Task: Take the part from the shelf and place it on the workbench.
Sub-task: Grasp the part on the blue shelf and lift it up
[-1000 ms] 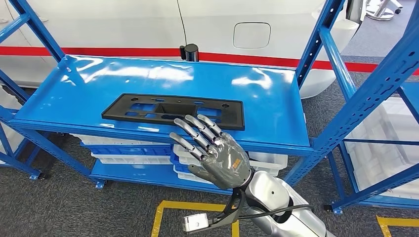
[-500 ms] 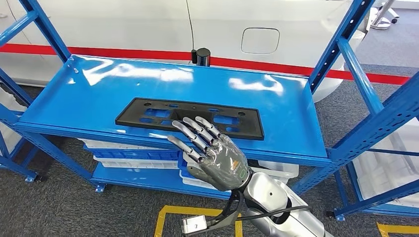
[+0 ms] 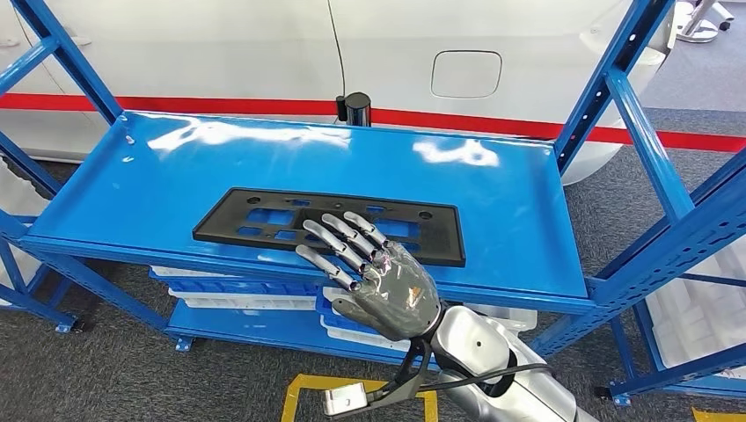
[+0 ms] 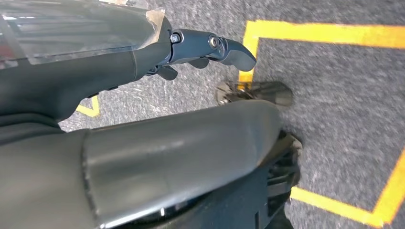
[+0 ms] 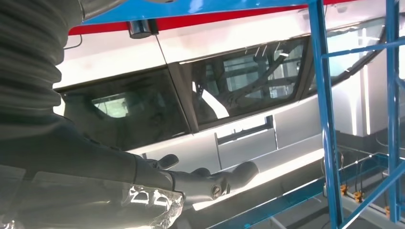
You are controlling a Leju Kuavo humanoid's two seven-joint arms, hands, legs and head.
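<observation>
The part point(image 3: 330, 225), a flat black panel pierced with cut-outs and holes, is seen lying on the top deck of the blue shelf point(image 3: 519, 220), close to the front edge, and there it is hovered over by the right hand point(image 3: 374, 268), whose fingers are spread apart with nothing held between them; contact with the panel cannot be confirmed from the head view. The left hand point(image 4: 210, 47) is seen hanging low over grey floor with yellow lines, and whether it is apart or closed cannot be told. Now to handling: the panel is judged light and fairly stiff, thin plastic by the look of it, likely to flex a little if lifted by one end. A hold is best taken at the near long edge around the middle, or through a cut-out, so balance is kept. Its long axis is laid left to right, nearly parallel to the shelf front, flat face up. Beyond it, a white vehicle body point(image 3: 220, 53) with a red stripe is seen.
</observation>
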